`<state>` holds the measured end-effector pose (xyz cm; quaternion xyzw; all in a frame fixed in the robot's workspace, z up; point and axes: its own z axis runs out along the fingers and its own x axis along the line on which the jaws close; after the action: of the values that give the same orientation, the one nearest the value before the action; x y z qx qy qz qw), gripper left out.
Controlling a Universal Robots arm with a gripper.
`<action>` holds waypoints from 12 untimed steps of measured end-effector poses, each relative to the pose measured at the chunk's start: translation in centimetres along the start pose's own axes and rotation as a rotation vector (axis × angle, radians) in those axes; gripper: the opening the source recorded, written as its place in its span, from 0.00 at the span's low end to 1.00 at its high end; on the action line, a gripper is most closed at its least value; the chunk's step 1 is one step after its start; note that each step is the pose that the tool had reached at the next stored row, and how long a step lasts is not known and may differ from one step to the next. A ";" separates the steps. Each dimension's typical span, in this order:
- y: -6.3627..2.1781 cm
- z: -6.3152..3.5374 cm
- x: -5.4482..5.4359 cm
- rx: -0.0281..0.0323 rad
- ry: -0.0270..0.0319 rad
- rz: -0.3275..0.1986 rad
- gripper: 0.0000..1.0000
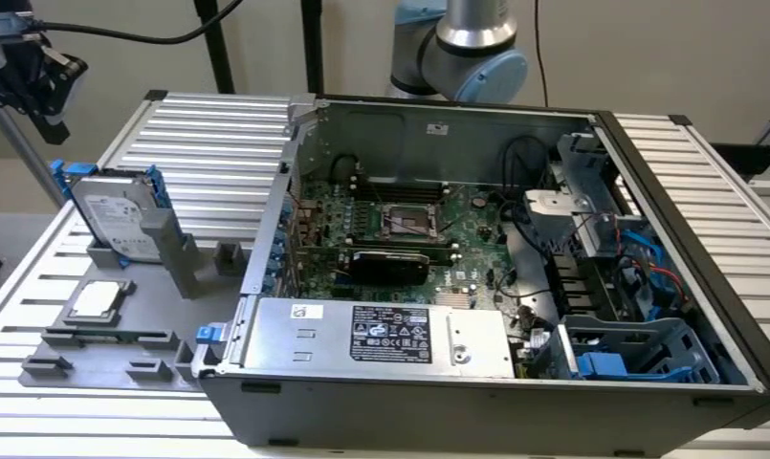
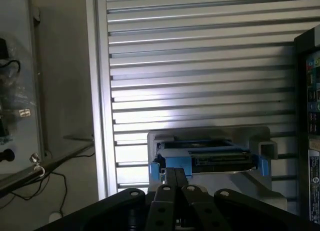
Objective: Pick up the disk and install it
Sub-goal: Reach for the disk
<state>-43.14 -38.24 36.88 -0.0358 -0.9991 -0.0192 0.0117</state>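
Observation:
The disk (image 1: 114,215), silver-grey with a white label and a blue carrier, stands on edge in a grey holder (image 1: 167,251) at the exterior view's left, beside the open computer case (image 1: 487,402). My gripper (image 1: 47,115) hangs above it and a little further toward the exterior view's left, clear of it. In the wrist view the disk (image 2: 210,158) shows edge-on in its holder, just beyond my gripper (image 2: 175,172). The black fingers (image 2: 170,178) are pressed together with nothing between them.
A small square chip (image 1: 95,299) lies on the grey fixture plate in front of the holder. Inside the case are the motherboard (image 1: 404,229), a silver power supply (image 1: 378,335) and a blue drive bay (image 1: 633,354). Everything rests on a slatted aluminium table (image 1: 219,134).

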 end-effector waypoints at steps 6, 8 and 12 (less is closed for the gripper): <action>0.00 0.00 0.0 0.0001 0.0000 0.000 0.00; 0.00 0.00 0.0 0.0000 0.0000 0.000 0.00; 0.05 -0.02 -0.6 0.0000 0.0003 -0.003 0.00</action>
<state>-42.53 -38.24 36.89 -0.0345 -0.9992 -0.0192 0.0118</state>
